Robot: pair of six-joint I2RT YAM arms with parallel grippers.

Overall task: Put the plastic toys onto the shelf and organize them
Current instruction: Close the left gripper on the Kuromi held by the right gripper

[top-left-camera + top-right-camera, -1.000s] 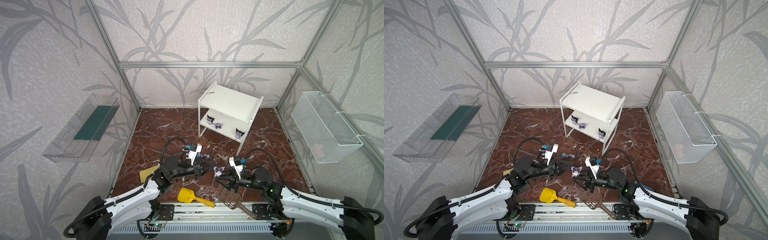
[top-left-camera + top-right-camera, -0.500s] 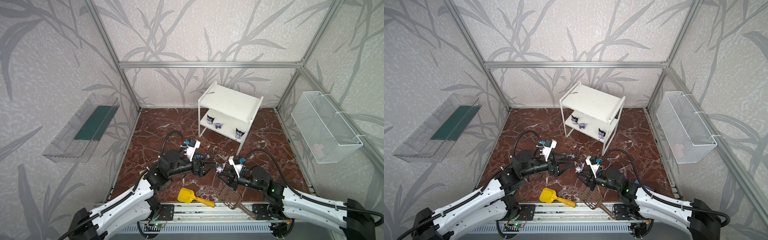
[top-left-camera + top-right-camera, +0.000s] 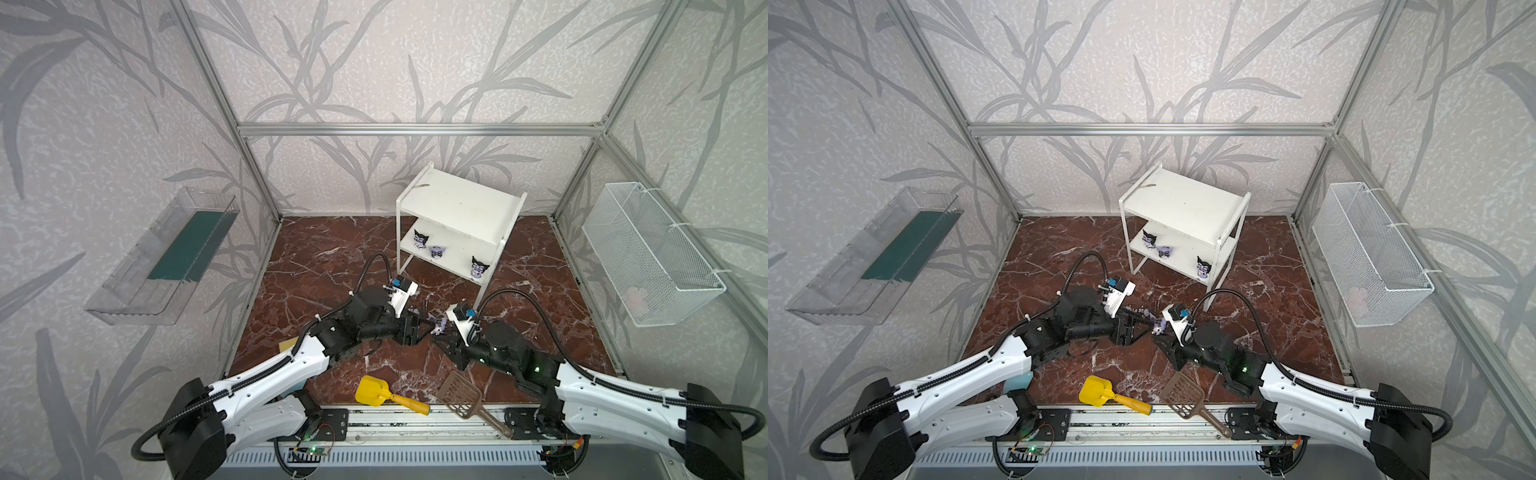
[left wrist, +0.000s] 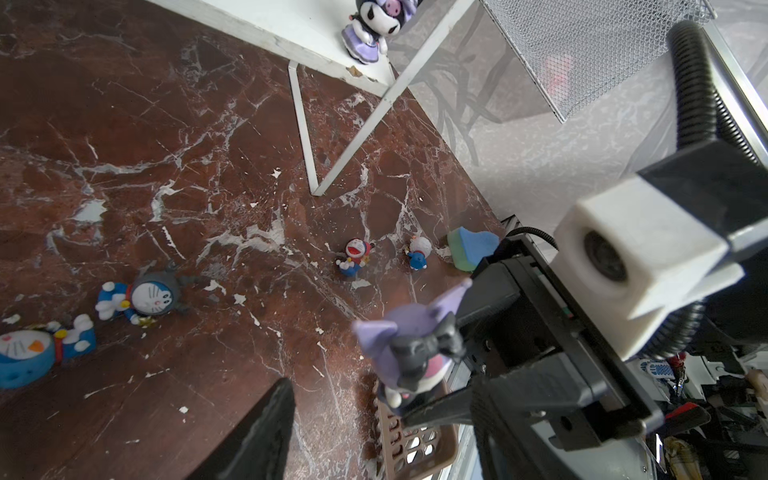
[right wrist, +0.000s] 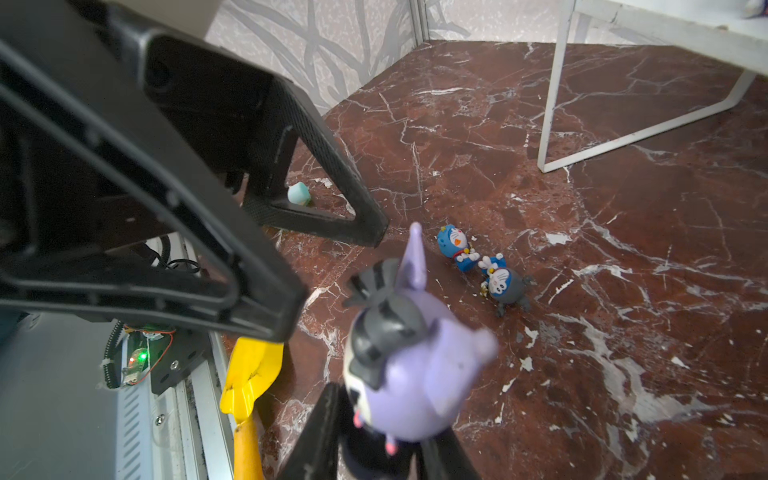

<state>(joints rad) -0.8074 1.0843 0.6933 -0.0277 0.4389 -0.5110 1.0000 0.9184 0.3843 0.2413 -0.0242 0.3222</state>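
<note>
Between the fingers of the right gripper [image 5: 380,451], clamped at its base, sits a purple pointed-eared figurine [image 5: 407,365]. The left gripper [image 5: 328,274] stands spread just beside it, empty. Beyond the fingertips, blue-headed figurine [image 5: 457,247] and grey-headed figurine [image 5: 505,286] lie on the floor [image 5: 623,208]; shelf [image 3: 457,203] farther off.

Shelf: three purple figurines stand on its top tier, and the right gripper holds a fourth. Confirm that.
Wrong tier. The three figurines stand on the lower tier of the shelf, not the top one, as both top views show. The right gripper does hold a fourth figurine.
</note>
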